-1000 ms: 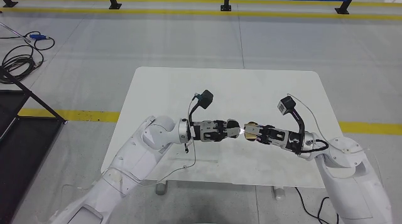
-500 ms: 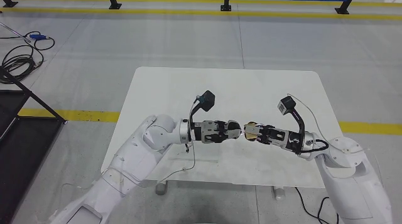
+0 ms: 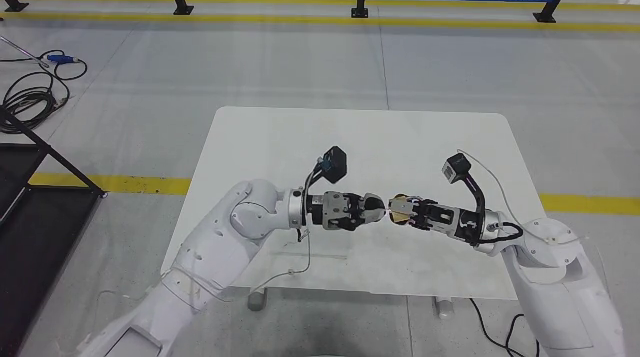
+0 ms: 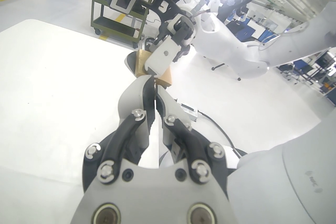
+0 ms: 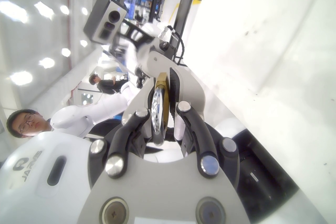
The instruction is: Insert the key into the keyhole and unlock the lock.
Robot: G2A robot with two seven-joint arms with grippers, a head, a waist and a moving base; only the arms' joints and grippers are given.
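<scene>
Arms meet nose to nose over the near half of the white table (image 3: 250, 147) in the top view, with the left gripper (image 3: 377, 209) and the right gripper (image 3: 395, 208) almost touching. The brass lock (image 3: 401, 206) sits in the right gripper. A short silvery bit, the key (image 3: 385, 210), bridges the small gap between the two.

From the left wrist, the left gripper's fingers (image 4: 134, 96) are closed to a thin slit, pinching something flat that shows edge-on (the key, too thin here to make out well). Their tips butt right against one end of the lock, which the right gripper holds straight ahead, up off the table. Whether the key is in the keyhole cannot be told, since the fingertips cover that spot.

From the right wrist, the right gripper's jaws are clamped on the two flat sides of the brass body, closed almost all the way. The shiny shackle (image 5: 157, 112) points back toward the wrist, lying between the black finger links. The far end of the lock faces the left gripper, which sits just beyond it
</scene>
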